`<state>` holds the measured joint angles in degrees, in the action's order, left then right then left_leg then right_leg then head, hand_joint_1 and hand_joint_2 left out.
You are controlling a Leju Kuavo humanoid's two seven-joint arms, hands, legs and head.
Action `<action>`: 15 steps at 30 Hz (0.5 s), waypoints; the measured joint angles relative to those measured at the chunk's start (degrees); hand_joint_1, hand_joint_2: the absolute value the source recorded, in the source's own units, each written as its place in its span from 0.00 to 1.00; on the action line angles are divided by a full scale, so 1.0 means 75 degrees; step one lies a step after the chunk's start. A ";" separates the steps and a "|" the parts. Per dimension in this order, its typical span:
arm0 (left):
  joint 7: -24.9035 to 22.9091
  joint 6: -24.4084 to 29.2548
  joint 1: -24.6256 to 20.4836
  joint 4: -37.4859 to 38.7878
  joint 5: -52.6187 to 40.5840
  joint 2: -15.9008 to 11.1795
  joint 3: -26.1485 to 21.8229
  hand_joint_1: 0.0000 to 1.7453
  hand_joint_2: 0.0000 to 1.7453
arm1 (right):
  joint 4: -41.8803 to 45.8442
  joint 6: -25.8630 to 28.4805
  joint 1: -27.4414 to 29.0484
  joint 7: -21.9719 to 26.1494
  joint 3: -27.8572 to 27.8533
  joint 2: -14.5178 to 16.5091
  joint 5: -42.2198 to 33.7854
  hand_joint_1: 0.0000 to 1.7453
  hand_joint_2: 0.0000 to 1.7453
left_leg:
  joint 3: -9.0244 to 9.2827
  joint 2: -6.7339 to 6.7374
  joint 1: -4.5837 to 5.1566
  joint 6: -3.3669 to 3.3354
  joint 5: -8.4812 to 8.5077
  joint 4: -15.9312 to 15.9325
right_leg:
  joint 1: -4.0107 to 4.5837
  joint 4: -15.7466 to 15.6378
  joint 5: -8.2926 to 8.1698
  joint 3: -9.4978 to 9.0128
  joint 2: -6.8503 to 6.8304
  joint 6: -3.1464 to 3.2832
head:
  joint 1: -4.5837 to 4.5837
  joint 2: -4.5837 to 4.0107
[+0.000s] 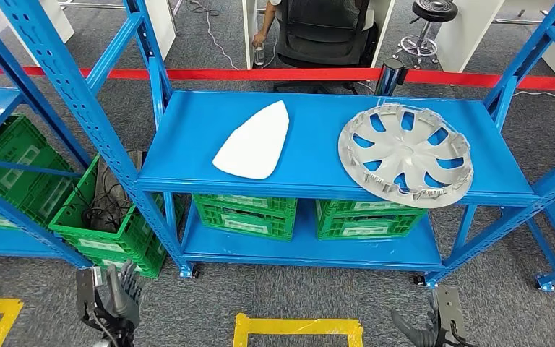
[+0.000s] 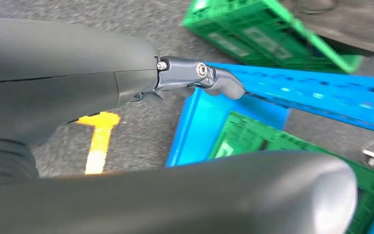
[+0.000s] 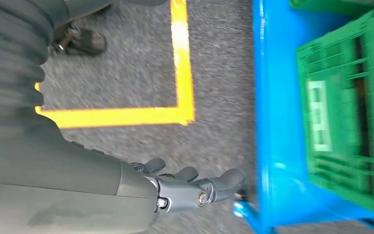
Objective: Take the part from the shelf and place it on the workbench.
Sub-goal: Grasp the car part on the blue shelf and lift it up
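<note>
The head view looks forward and steeply down from high up, some way back from the blue steel shelf rack (image 1: 332,163), taking in both its shelves. The left wrist view sits close behind its hand, low, facing the rack's base. The right wrist view, equally low, looks along the grey carpet at the rack's bottom shelf. All three share the green plastic crates (image 1: 244,215) (image 2: 253,139) (image 3: 350,122) under the rack

Panel (image 1: 254,142) left of hubcap (image 1: 405,153) on shelf (image 1: 318,170); crates (image 1: 246,215) beneath.
</note>
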<state>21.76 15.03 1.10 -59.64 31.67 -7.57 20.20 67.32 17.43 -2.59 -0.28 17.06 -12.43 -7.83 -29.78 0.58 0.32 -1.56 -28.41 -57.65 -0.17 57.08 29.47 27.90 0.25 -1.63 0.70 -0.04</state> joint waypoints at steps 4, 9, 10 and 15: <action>-0.0125 0.0214 0.0020 -0.0643 -0.0452 -0.0008 0.0004 0.00 0.00 | 0.0712 0.0074 0.0002 -0.0241 0.0045 -0.0054 0.0718 0.00 1.00 | -0.0032 -0.0001 0.0000 0.0000 0.0025 0.0000 | 0.0001 0.0001 -0.0025 0.0029 -0.0001 0.0000 | 0.0001 0.0000; -0.0335 0.0422 0.0013 -0.1424 -0.1104 -0.0008 0.0023 0.00 0.00 | 0.1565 0.0070 -0.0061 -0.0547 0.0167 -0.0118 0.1560 0.00 1.00 | -0.0068 -0.0001 0.0000 0.0001 0.0051 0.0000 | 0.0001 0.0001 -0.0050 0.0066 -0.0001 0.0004 | -0.0001 0.0000; -0.0386 0.0455 0.0011 -0.1573 -0.1246 -0.0008 0.0028 0.00 0.00 | 0.1720 0.0050 -0.0088 -0.0613 0.0198 -0.0128 0.1714 0.00 1.00 | -0.0072 -0.0001 0.0000 0.0001 0.0055 0.0000 | 0.0001 0.0001 -0.0054 0.0070 -0.0001 0.0002 | -0.0002 0.0000; -0.0641 0.0587 -0.0021 -0.2238 -0.1971 -0.0007 0.0053 0.00 0.00 | 0.2423 -0.0123 -0.0265 -0.0942 0.0372 -0.0181 0.2407 0.00 1.00 | -0.0080 -0.0001 0.0000 0.0001 0.0064 0.0000 | 0.0001 0.0002 -0.0064 0.0078 -0.0001 0.0001 | -0.0003 0.0000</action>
<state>16.95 19.43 0.94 -76.43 16.89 -7.62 20.59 85.49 16.51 -4.58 -7.35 19.86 -13.78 10.22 -30.37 0.57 0.32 -1.56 -27.93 -57.64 -0.17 57.09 28.99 28.49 0.24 -1.62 0.68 -0.04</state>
